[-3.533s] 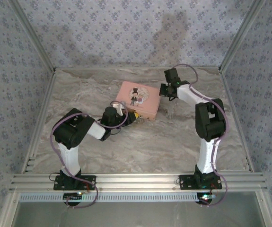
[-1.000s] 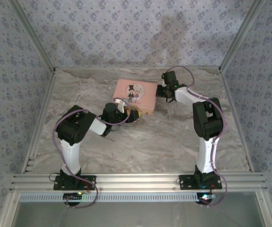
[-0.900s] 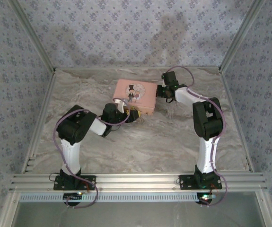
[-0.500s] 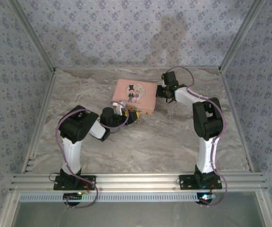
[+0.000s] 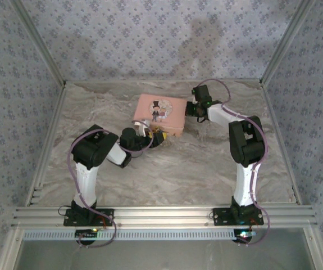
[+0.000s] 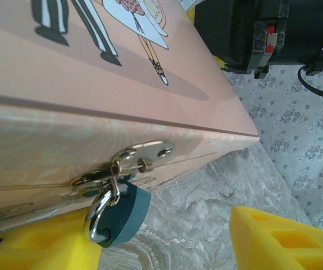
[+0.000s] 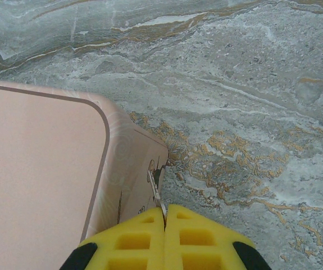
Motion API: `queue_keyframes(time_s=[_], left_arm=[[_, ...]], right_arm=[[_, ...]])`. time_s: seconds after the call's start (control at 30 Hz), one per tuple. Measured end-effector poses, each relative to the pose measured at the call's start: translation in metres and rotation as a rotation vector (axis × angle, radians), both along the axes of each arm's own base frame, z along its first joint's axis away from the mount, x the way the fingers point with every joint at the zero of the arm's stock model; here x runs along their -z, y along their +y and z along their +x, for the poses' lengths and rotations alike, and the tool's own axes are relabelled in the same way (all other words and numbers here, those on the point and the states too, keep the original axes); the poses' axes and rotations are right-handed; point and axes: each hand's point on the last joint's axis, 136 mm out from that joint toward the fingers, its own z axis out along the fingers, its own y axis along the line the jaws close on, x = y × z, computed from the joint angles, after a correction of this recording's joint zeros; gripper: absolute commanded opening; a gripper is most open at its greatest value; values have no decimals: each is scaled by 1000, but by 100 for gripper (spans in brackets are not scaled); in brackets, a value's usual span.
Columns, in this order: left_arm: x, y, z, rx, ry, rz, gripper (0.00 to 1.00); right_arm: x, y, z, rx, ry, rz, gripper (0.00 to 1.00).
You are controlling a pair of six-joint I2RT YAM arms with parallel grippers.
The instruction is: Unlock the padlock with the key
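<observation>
Marble-veined tabletop [image 5: 206, 163] inside floral-papered walls [image 5: 150, 39]. From above, a glossy pink rectangular tin [image 5: 161, 112] lies past centre, the left gripper [image 5: 158, 136] at its 6 o'clock edge and the right gripper [image 5: 190, 110] at 3 o'clock. Left wrist: a small bluish-grey metal padlock [image 6: 126, 216] hangs from the tin's silver hasp [image 6: 144, 153], long axis 1-to-7 o'clock, between spread yellow fingers [image 6: 279, 239]. Right wrist: jaws pinch a slim metal key [image 7: 155, 191] pointing 11 o'clock, beside the tin's corner.

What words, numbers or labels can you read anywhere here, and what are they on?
None can be read.
The pink tin carries only a cartoon couple, no lettering.
The padlock shows no marking.
A small red patch in the left wrist view is too blurred to tell.
</observation>
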Motion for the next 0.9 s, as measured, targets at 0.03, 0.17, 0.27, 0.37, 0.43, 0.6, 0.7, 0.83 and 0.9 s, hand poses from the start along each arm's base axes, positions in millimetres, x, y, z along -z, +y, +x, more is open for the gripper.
queue_keyframes(time_s=[0.03,0.17,0.27,0.37,0.43,0.6,0.7,0.83,0.9], left_arm=[[0,-1,-1,2,1,0,60],[3,-2,-1,0,13,-3,62],[4,-2,0,-14,18,-8,63],[3,1,1,-32,15,-11,59],[5,2,1,-42,23,-15,48],[10,2,1,-45,44,-23,43],[11,2,1,-47,54,-27,39],[12,3,1,-50,65,-30,31],[13,4,2,-52,69,-30,27]], right_arm=[[0,0,0,0,0,0,0],[0,0,0,0,0,0,0],[1,0,0,0,1,0,0],[2,0,-1,-1,5,-2,0],[3,0,-2,-1,6,-2,0],[4,-1,-3,-1,10,-4,0],[5,-1,-3,-1,11,-4,0],[7,-1,-4,-1,13,-4,0],[8,-1,-5,-1,15,-5,0]])
